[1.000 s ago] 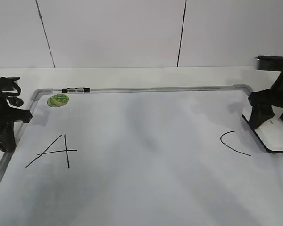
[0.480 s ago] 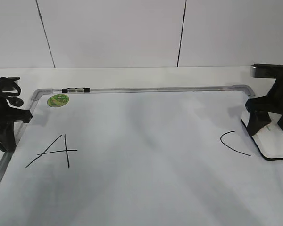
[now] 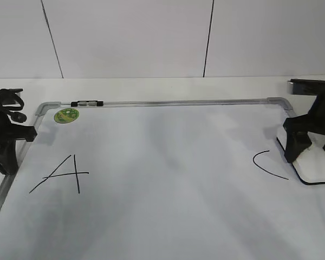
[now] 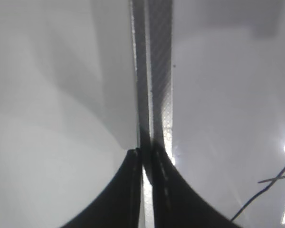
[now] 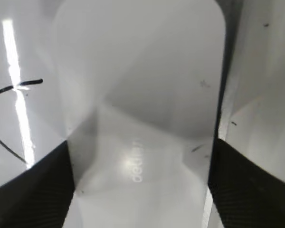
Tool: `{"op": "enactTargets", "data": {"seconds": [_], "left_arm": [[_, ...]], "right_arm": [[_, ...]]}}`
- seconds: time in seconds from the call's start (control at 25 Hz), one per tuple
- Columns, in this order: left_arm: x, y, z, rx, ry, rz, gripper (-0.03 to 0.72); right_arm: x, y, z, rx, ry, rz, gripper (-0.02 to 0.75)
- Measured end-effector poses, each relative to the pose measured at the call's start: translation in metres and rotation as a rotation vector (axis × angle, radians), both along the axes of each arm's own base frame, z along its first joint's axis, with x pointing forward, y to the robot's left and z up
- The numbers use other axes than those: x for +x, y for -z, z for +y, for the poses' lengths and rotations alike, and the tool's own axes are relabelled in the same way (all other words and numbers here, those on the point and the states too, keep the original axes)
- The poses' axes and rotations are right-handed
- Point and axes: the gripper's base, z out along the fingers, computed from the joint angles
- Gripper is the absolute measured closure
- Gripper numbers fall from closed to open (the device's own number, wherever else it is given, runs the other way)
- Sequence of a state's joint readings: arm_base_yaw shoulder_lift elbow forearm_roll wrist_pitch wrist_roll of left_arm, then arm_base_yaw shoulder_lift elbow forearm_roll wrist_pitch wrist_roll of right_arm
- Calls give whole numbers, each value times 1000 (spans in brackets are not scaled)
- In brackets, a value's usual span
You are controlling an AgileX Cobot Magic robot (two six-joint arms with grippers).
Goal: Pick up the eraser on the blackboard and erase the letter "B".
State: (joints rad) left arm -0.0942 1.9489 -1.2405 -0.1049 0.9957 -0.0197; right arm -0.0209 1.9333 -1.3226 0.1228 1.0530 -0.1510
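The blackboard (image 3: 168, 162) is a white board with a grey frame, and it bears a black "A" (image 3: 62, 174) and a black "C" (image 3: 266, 164). No letter "B" shows between them. The white eraser (image 3: 318, 164) lies flat at the board's right edge. My right gripper (image 3: 312, 154) straddles it. In the right wrist view its fingers flank both long sides of the eraser (image 5: 142, 118), but the right gripper (image 5: 140, 180) is open. My left gripper (image 3: 8, 160) is shut and empty over the board's left frame (image 4: 154, 71); it also shows in the left wrist view (image 4: 146, 154).
A round green sticker (image 3: 66, 115) sits at the board's far left corner, with a small black-and-silver clip (image 3: 86, 103) on the top frame beside it. A white wall stands behind the table. The board's right frame runs just beyond the eraser.
The eraser was tilted in my right gripper a second ago; it now lies flat. The right gripper has come lower and a little right. The left arm has not moved.
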Motion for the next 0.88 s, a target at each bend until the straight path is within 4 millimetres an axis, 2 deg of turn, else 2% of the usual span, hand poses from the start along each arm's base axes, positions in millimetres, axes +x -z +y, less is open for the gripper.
{"op": "enactTargets", "data": {"seconds": [0.32, 0.6, 0.76, 0.88], "left_arm": [[0, 0, 0, 0, 0, 0, 669], [0, 0, 0, 0, 0, 0, 669], [0, 0, 0, 0, 0, 0, 667], [0, 0, 0, 0, 0, 1, 652]], "right_arm": [[10, -29, -1, -14, 4, 11, 70], [25, -57, -3, -24, 62, -71, 76], [25, -62, -2, -17, 78, -83, 94], [19, -79, -2, -14, 83, -123, 121]]}}
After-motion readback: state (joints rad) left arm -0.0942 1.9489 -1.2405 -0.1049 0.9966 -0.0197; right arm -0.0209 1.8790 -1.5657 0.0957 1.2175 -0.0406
